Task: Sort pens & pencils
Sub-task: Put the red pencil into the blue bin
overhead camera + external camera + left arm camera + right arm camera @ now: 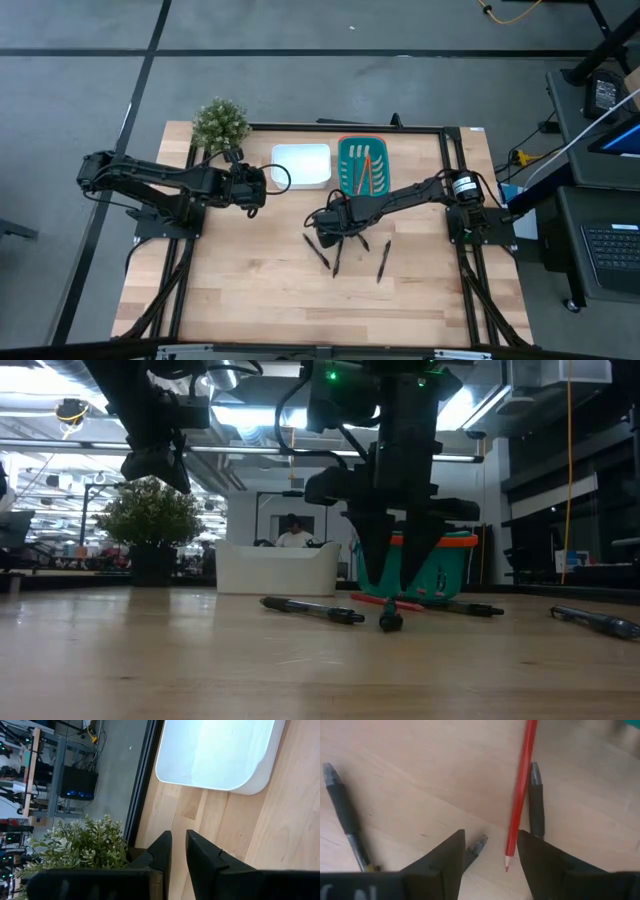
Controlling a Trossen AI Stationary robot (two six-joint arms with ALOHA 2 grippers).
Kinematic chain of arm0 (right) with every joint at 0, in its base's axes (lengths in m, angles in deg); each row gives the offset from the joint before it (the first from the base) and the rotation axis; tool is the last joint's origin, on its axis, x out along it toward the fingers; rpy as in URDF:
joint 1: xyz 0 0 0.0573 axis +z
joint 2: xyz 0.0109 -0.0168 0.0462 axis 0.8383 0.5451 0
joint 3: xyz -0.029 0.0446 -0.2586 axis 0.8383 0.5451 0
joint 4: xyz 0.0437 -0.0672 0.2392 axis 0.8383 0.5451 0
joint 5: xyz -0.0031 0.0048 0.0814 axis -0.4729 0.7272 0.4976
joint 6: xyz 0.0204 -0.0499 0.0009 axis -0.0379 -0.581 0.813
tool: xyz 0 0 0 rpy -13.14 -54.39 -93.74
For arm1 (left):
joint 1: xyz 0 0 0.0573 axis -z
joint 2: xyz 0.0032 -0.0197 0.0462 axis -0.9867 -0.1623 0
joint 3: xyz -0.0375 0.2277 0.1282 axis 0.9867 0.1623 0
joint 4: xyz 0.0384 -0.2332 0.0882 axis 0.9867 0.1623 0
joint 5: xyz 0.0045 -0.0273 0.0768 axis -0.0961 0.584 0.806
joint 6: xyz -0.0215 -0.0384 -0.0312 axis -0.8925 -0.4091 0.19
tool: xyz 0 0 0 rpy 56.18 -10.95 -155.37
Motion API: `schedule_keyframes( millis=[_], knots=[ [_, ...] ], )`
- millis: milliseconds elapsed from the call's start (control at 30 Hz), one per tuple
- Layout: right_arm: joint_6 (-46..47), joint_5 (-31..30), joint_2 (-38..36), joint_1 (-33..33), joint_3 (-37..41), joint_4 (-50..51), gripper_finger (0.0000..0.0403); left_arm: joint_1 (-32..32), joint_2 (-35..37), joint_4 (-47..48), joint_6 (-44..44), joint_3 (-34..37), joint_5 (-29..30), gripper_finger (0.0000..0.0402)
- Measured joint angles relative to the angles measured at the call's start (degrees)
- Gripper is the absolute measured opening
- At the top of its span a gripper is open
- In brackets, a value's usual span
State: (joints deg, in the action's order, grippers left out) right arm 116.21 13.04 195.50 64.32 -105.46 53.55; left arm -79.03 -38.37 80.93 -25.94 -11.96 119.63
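Note:
My right gripper (328, 222) (395, 568) (490, 837) hovers open just above the table, fingers pointing down. Its fingers stand on either side of a red pencil (521, 795) (385, 601), which lies flat on the wood, and touch nothing. Black pens lie around it: one (345, 815), one (535, 800) beside the pencil, and one end (477, 845) under the fingers. One more pen lies to the right. Orange and red pencils (365, 170) lie in the teal basket (343, 150). My left gripper (250, 186) (178, 851) waits beside the white tray (300, 165), fingers nearly together.
A potted plant (220, 122) (80, 845) stands at the far left corner, close behind my left gripper. The white tray (275, 568) and teal basket (440, 570) sit side by side at the far edge. Bare wood stretches along the near half of the table.

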Motion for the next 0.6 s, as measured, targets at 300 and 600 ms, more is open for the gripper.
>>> schedule_keyframes(
  millis=[300, 600],
  knots=[
    [0.00, -0.02, 1.75, -0.03, 0.06, 0.24, 0.0181, 0.00, 0.00, 0.00, 0.00, 0.00, 0.00, 0.0050],
    [-0.28, 0.00, 2.62, -0.90, 1.07, -1.46, 0.0181, 0.02, 0.04, -0.37, 0.02, 0.00, -0.02, 0.0050]
  ],
)
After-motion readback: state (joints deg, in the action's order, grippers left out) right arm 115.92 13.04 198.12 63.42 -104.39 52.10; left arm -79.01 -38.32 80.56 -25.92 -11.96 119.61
